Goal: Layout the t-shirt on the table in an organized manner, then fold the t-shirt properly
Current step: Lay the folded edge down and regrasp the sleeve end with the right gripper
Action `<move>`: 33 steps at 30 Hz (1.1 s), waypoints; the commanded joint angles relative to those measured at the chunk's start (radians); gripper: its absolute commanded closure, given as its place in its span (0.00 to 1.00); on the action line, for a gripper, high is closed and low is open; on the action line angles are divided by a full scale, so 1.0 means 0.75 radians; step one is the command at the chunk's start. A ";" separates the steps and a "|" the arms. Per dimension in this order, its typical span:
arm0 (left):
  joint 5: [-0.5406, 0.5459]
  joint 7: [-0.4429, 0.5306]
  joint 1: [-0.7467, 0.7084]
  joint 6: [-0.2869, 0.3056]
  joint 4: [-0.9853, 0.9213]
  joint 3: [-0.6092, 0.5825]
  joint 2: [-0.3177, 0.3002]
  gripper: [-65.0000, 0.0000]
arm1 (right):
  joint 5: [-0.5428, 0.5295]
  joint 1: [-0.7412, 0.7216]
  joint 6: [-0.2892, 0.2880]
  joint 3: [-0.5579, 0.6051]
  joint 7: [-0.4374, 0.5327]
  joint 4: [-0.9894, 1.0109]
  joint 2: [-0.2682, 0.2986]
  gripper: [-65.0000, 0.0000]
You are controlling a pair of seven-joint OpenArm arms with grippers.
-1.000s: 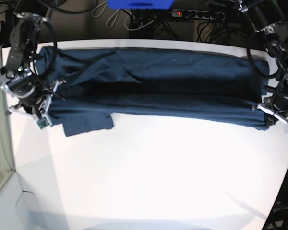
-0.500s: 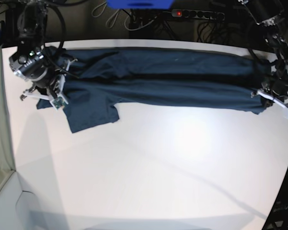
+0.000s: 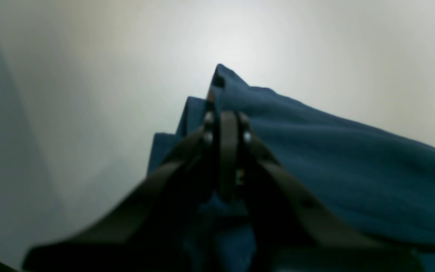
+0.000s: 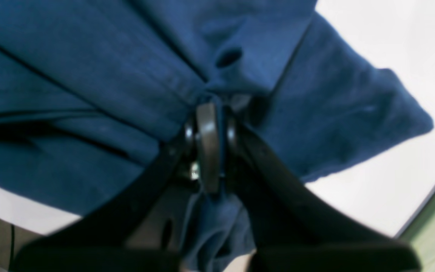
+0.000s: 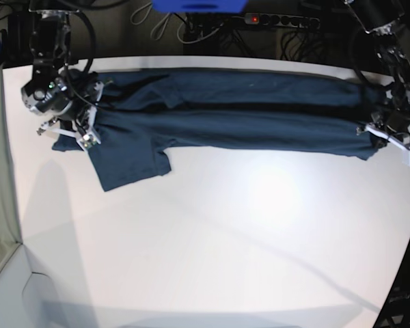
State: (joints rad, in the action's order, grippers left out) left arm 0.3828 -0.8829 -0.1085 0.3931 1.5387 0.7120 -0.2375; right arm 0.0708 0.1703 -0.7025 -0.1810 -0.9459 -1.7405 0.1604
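Two grippers each pinch one end of the t-shirt [image 5: 225, 116], which lies stretched in a long band across the far part of the worktop [image 5: 212, 239]. The right gripper [image 5: 82, 126] is pressed together on a bunch of cloth at the sleeve end. The left gripper [image 5: 389, 133] is pressed together on a corner of cloth at the other end, near the worktop's curved edge.

The shirt does not look laid out flat. The body seems doubled over along its length, with a dark crease running from end to end, so I think a long fold is being made or the cloth is being pulled straight. One short sleeve [image 5: 130, 160] sticks out toward the near side and lies flat. A tidy fold is not done yet. The ends must be let go, the sleeve tucked in, and the long band folded up smaller.

The cloth is dark navy blue, soft and thin. It wrinkles and puckers where the right gripper [image 4: 210, 113] squeezes it, and rises to a little peak at the left gripper [image 3: 221, 109]. The edges look limp and floppy, so they may slip out of line. The worktop is white, smooth and a bit shiny.
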 commanded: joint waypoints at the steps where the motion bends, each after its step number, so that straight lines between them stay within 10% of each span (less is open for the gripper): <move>1: 0.010 0.020 0.000 -0.001 0.020 0.007 -0.024 0.99 | -0.003 -0.001 0.006 -0.005 0.006 -0.019 0.020 0.89; 5: 0.010 0.014 -0.002 -0.001 0.020 0.007 -0.026 0.97 | -0.003 0.007 0.006 -0.005 0.006 -0.023 0.041 0.67; 10: 0.010 -0.113 0.007 -0.001 0.022 0.009 -0.026 0.69 | -0.005 0.013 0.006 -0.042 0.002 -0.072 0.053 0.45; 22: 0.012 -0.145 -0.018 -0.001 0.122 0.169 -0.022 0.63 | -0.011 -0.005 0.006 -0.140 -0.010 -0.332 0.043 0.42; 33: 0.012 -0.133 -0.018 -0.001 -0.019 0.167 -0.024 0.63 | -0.003 -0.455 0.006 -0.054 -0.215 0.045 -0.100 0.34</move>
State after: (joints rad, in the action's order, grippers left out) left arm 0.3820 -0.9951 -0.1295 0.3931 1.5101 0.8345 -0.2359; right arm 0.0643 -0.1520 -0.7025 -0.2188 -1.1145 -1.6939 0.0784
